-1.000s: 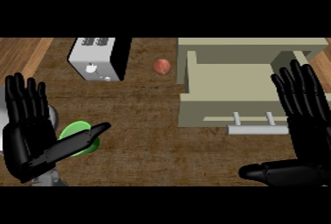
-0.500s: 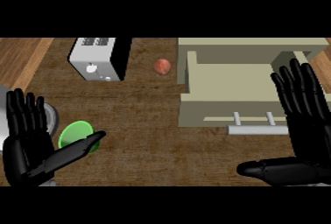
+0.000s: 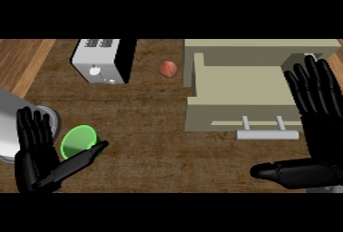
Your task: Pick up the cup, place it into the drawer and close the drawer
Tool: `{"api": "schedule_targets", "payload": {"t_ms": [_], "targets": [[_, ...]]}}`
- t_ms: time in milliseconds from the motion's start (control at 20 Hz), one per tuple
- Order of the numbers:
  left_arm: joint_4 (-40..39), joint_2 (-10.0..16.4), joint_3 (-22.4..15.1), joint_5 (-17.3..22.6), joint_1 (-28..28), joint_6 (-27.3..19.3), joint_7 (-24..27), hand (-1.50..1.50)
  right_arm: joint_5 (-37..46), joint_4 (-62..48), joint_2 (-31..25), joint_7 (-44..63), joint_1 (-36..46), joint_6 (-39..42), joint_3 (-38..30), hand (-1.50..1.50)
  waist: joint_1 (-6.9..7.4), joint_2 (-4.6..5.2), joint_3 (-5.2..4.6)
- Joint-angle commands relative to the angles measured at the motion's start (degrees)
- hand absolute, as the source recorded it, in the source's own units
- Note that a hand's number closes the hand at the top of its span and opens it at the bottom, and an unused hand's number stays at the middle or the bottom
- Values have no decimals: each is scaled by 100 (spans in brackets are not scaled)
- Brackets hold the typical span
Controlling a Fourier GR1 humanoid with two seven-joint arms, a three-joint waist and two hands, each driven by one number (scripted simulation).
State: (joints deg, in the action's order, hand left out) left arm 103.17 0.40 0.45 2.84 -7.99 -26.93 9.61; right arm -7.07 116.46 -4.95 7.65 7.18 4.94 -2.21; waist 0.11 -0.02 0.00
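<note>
Left hand [image 3: 33,159] lowered, cup [image 3: 78,140] beside, drawer [image 3: 237,84] open

Light falls evenly and softly over the counter [image 3: 154,149], without glare or hard shadows. The toaster [image 3: 99,63] is bright on its white face and nearly black on its right side. The drawer [image 3: 241,86] shows only faint shading along its inner walls.

Black left hand [image 3: 33,164] and black right hand [image 3: 325,136], long-fingered, thick-thumbed
</note>
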Motion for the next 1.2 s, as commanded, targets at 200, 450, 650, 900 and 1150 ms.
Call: {"api": "schedule_targets", "payload": {"t_ms": [200, 450, 650, 900, 1150], "targets": [[-908, -39, 212, 389, -106, 198, 760, -150, 59, 464, 70, 263, -247, -6, 210, -150, -14, -2, -1], [-1624, -38, 585, 736, -93, 620, 1323, -150, 121, 70, 69, -217, -238, 109, 119, -150, -8, 1, 0], [-1843, -24, 633, 703, -71, 617, 1394, -150, -230, 354, -59, 200, -112, 159, -115, -150, -10, 0, 0], [-2682, -36, 757, 1038, -73, 870, 2213, -150, -133, 261, 34, 113, -172, 98, -57, -150, -7, 0, 0], [-2567, 52, 954, 993, 148, 787, 1933, -150, 323, 647, 306, 293, -448, -184, 428, -150, -9, -2, 1]]}}
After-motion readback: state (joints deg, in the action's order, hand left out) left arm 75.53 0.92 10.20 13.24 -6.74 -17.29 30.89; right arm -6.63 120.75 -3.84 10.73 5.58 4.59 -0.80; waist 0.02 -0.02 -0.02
